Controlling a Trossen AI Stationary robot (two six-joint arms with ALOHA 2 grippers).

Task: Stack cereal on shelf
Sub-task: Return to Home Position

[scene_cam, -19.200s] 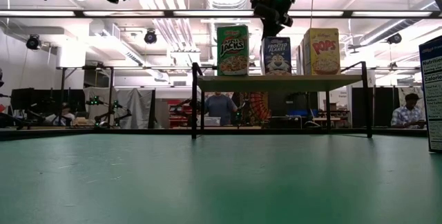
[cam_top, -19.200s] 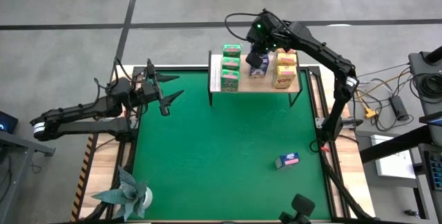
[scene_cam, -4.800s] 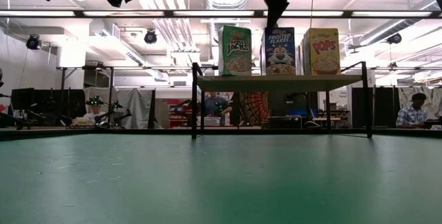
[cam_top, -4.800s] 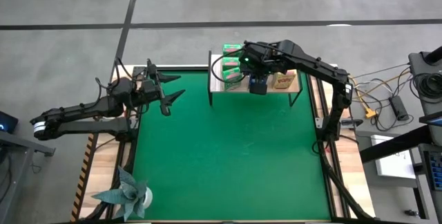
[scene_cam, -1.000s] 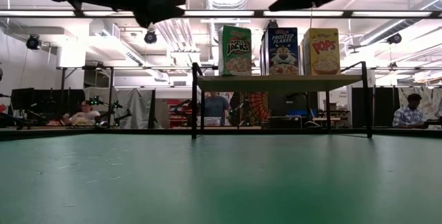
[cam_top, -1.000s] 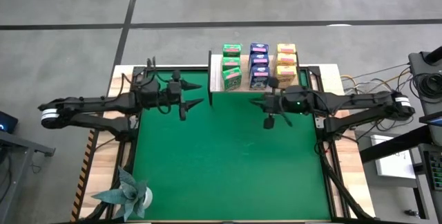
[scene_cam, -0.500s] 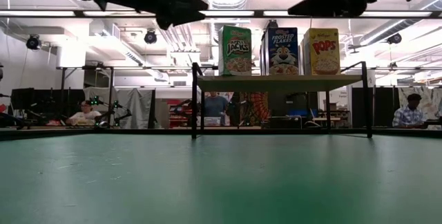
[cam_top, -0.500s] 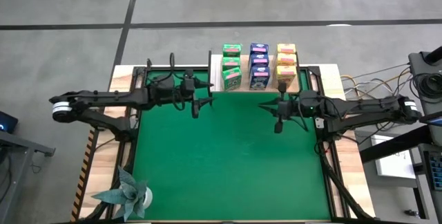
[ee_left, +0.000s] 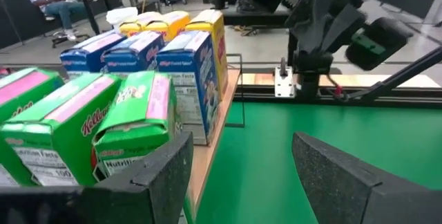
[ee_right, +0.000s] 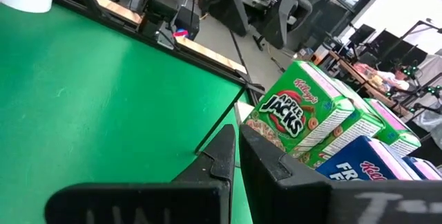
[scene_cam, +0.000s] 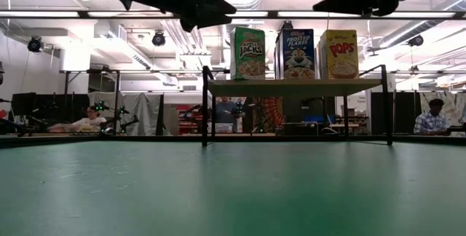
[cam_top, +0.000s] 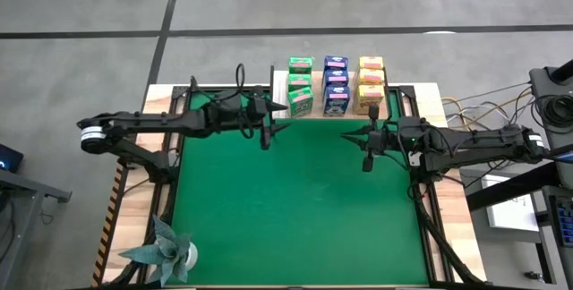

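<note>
The tabletop (cam_top: 428, 93) is nearly all covered by a green mat (cam_top: 295, 218), and I see no box lying on the mat, which I take to mean the stacking is finished. Two arms reach in high over the far half of it. The left arm (cam_top: 152, 126) comes from one side and the right arm (cam_top: 474, 138) from the other, their tips pointing toward each other just in front of the shelf (cam_top: 279, 102). Neither touches it, and the left arm is still moving, toward the front green box. There is one shelf, at the far edge, raised on thin black legs so the cereal stands off the mat. One folded paper plant (cam_top: 166, 250) sits in the near left corner, well apart from everything and no part of the job. On the shelf I count nine boxes in three rows running front to back. There are three green boxes (cam_top: 300, 82), three blue boxes (cam_top: 336, 81) in the middle and three yellow boxes (cam_top: 370, 81), each colour lined up behind its own kind, faces out like a shop display. The left gripper (cam_top: 266, 129) carries nothing, and its wrist view shows the fingers (ee_left: 160, 175) spread wide. The right gripper (cam_top: 367, 143) is empty too, with its fingers (ee_right: 219, 156) pressed together.
</note>
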